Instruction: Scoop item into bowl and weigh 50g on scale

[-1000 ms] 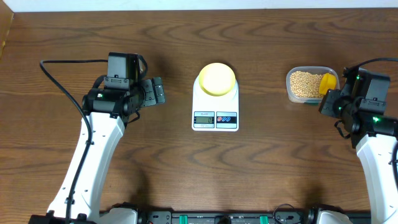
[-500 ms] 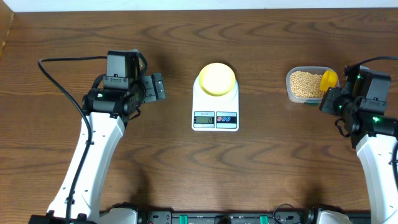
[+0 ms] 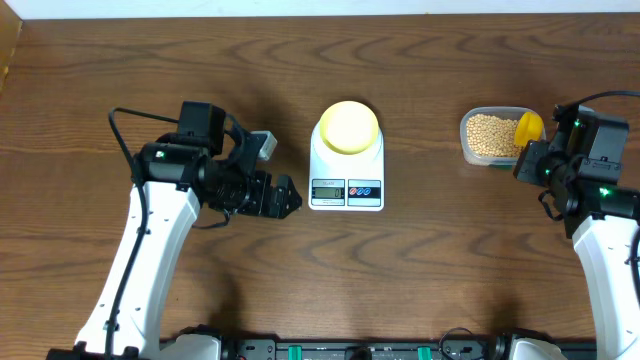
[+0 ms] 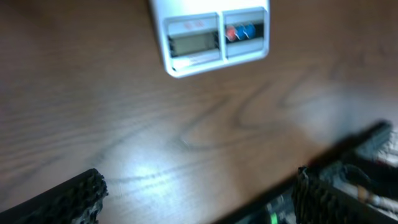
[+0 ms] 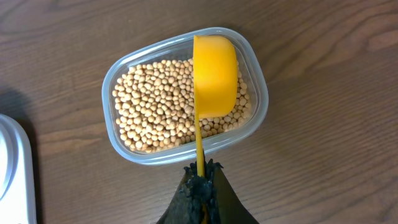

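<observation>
The pale yellow bowl (image 3: 349, 126) sits on the white scale (image 3: 346, 170) at mid table. The scale's display and buttons also show in the left wrist view (image 4: 211, 36). My left gripper (image 3: 283, 197) is open and empty, just left of the scale's front edge; its fingertips frame bare table (image 4: 196, 198). Beige beans (image 3: 487, 134) fill a clear tub (image 5: 254, 81) at the right. My right gripper (image 5: 200, 182) is shut on the handle of a yellow scoop (image 5: 214, 74), whose cup is turned on its side over the beans (image 5: 155, 109). The scoop also shows in the overhead view (image 3: 528, 127).
The wooden table's left edge (image 3: 8, 60) meets a lighter panel. Black equipment (image 3: 330, 350) runs along the front edge. The left arm's cable (image 3: 125, 112) loops over the table behind the arm.
My left gripper has swung right and toward the front, from beside the scale's far left to its front left corner. The right arm and scoop have held still since half a second ago.
</observation>
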{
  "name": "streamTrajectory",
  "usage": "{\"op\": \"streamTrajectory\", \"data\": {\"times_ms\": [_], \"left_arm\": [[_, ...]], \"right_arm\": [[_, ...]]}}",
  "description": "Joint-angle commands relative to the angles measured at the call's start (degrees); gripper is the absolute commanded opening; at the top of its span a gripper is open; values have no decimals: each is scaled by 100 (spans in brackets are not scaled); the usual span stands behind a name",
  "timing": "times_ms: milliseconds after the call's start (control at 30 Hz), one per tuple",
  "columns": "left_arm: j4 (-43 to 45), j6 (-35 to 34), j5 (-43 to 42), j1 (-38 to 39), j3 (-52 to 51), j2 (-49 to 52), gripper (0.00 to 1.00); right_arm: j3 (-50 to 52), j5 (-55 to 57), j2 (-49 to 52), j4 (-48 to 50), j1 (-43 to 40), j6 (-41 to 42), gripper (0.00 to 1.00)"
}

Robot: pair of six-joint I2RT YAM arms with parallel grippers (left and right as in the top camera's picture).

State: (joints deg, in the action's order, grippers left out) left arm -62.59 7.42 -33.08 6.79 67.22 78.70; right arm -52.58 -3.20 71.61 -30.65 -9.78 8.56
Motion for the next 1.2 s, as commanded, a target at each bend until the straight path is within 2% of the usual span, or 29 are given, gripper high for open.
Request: {"op": "streamTrajectory", "data": {"times_ms": [0,100,300,667,1167], "left_arm": [[-87,529,-376,-92,33,-328,98],[-31,741,-264,-138,-66,-570,98],[7,750,275,-136,-79,-588,98],[529,826,-234,-136,-339,-490,98],[538,863,-195,-136,-339,-490,98]], "right_arm": [[-96,-35,-24,2,-26,57,1],[-96,-35,-24,7,-26,57,1],[-96,-35,-24,111,-26,57,1],[-96,-35,-24,190,-26,57,1],[-96,-35,-24,168,-26,57,1]]}}
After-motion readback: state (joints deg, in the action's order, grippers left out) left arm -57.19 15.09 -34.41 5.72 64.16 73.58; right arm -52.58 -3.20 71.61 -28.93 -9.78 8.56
